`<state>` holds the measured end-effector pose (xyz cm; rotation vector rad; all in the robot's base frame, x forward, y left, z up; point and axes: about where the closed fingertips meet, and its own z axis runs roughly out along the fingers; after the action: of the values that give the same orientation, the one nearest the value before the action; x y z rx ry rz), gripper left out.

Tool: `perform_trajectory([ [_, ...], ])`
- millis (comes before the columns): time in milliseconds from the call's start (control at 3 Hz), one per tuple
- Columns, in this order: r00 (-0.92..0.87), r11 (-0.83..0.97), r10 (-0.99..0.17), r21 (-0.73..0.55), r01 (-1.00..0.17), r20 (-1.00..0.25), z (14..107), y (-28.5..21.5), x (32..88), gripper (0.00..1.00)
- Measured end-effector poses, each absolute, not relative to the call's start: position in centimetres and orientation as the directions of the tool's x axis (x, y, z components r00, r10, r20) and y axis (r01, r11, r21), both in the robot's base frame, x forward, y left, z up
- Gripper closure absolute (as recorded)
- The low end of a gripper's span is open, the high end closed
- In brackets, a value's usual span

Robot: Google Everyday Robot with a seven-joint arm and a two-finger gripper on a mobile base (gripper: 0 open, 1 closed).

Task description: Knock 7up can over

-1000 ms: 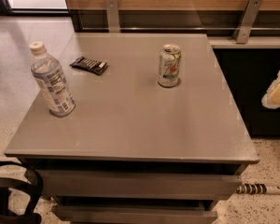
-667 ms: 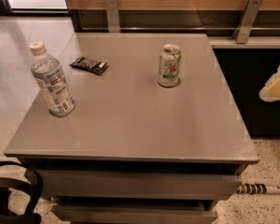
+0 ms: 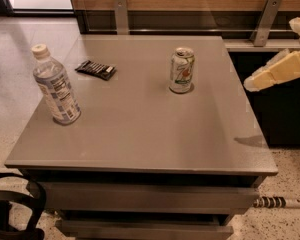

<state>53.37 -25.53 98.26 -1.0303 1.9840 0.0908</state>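
Standing upright toward the far right corner of the table (image 3: 140, 134), the 7up can (image 3: 182, 70) is untouched. The gripper (image 3: 264, 79) hovers beyond the right edge, well apart; it is spread wide.

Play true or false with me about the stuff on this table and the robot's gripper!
1. The 7up can stands upright on the table. True.
2. The gripper is touching the can. False: it hangs off to the can's right, by the table's right edge, well apart from it.
3. The clear bottle has a white cap. True.
4. The dark packet lies to the right of the can. False: it lies flat to the can's left, between the bottle and the can.
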Motion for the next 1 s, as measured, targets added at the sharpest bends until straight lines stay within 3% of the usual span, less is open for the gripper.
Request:
perform_trajectory([
  [1000, -0.139, 0.659, -0.357, -0.144, -0.738, -0.923, 95.5, -19.5, 60.6, 0.0],
])
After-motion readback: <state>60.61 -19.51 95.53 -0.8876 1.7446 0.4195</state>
